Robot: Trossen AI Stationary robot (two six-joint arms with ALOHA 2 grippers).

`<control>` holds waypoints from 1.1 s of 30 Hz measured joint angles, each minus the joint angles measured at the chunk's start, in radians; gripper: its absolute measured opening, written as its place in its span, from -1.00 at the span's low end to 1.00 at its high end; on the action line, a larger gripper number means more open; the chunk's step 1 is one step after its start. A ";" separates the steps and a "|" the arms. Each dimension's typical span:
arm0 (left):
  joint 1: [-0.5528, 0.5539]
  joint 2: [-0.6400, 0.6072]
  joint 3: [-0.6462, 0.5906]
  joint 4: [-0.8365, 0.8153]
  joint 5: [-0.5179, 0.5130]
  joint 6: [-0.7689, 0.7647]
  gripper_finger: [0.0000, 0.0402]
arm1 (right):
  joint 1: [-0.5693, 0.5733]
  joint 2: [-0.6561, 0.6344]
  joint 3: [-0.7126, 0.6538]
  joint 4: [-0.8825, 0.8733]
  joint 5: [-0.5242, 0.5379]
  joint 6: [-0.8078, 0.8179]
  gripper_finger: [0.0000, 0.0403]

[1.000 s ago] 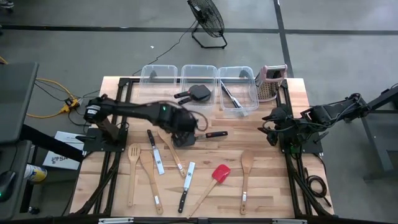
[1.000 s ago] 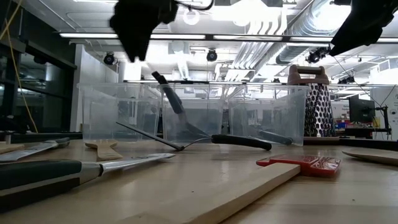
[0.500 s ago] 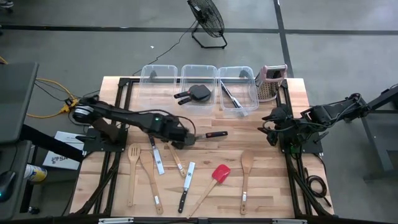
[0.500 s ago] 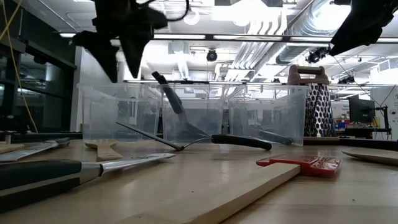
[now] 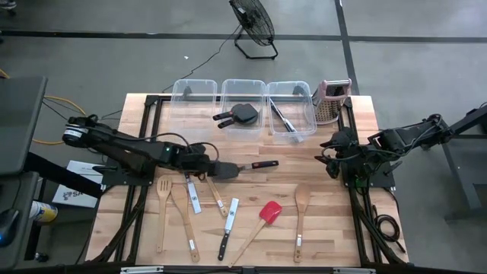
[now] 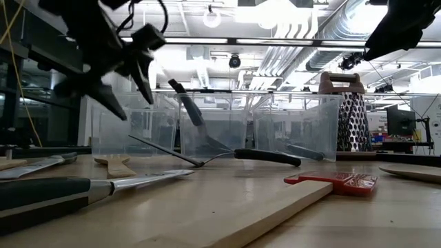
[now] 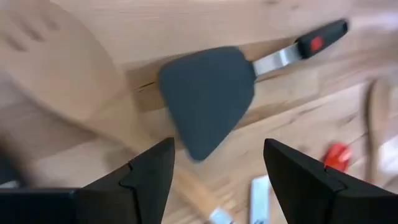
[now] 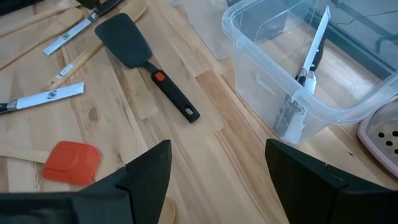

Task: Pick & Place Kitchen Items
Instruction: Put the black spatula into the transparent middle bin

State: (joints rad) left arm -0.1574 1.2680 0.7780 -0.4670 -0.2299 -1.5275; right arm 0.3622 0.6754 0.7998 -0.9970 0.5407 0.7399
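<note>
My left gripper [image 5: 205,161] is open and empty, low over the table at centre left. Its fingers [image 7: 149,171] stand just left of the head of a black turner [image 7: 208,99], apart from it. The turner [image 5: 232,168] lies flat on the table, its red-marked black handle [image 5: 265,163] pointing right. Wooden spoons [image 5: 183,217], knives [image 5: 190,189] and a red-headed spatula [image 5: 268,211] lie flat on the near half. My right gripper [image 5: 333,152] is open and empty, raised at the table's right edge.
Three clear bins stand along the far edge: the left one [image 5: 194,91], the middle one [image 5: 243,97] holding a black turner, the right one [image 5: 291,106] holding long utensils. A metal box grater [image 5: 332,101] stands right of them. A wooden spoon [image 5: 300,217] lies near right.
My left gripper has turned and come lower, uncovering the black turner's head. The turner has stayed flat where it was.
</note>
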 joint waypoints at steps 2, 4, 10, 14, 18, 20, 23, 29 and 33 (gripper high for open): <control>0.000 -0.002 -0.047 0.062 -0.010 -0.031 0.20 | 0.000 0.000 0.000 0.005 0.001 0.000 0.25; 0.000 0.008 -0.076 0.128 -0.013 -0.057 0.20 | 0.000 0.000 0.000 0.006 0.003 0.000 0.25; 0.001 0.033 -0.114 0.185 -0.015 -0.079 0.20 | 0.000 0.002 0.000 0.007 0.005 0.000 0.25; 0.001 0.062 -0.116 0.153 -0.017 -0.089 0.20 | 0.000 0.002 0.000 0.007 0.007 0.000 0.25; 0.001 0.113 -0.115 0.206 -0.017 -0.100 0.20 | 0.000 0.002 0.000 0.011 0.010 0.000 0.25; 0.001 0.151 -0.112 0.265 -0.017 -0.100 0.20 | 0.000 0.003 0.000 0.015 0.011 0.000 0.25; 0.001 0.183 -0.114 0.322 -0.028 -0.101 0.20 | 0.000 0.005 0.000 0.018 0.011 0.005 0.25; 0.001 0.190 -0.114 0.331 -0.050 -0.101 0.20 | 0.000 0.007 0.000 0.021 0.009 0.018 0.25; 0.001 0.189 -0.114 0.337 -0.053 -0.101 0.09 | 0.000 0.007 0.000 0.021 0.008 0.019 0.25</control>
State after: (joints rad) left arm -0.1566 1.4574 0.6640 -0.1295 -0.2830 -1.6286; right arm 0.3618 0.6823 0.7998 -0.9756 0.5484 0.7593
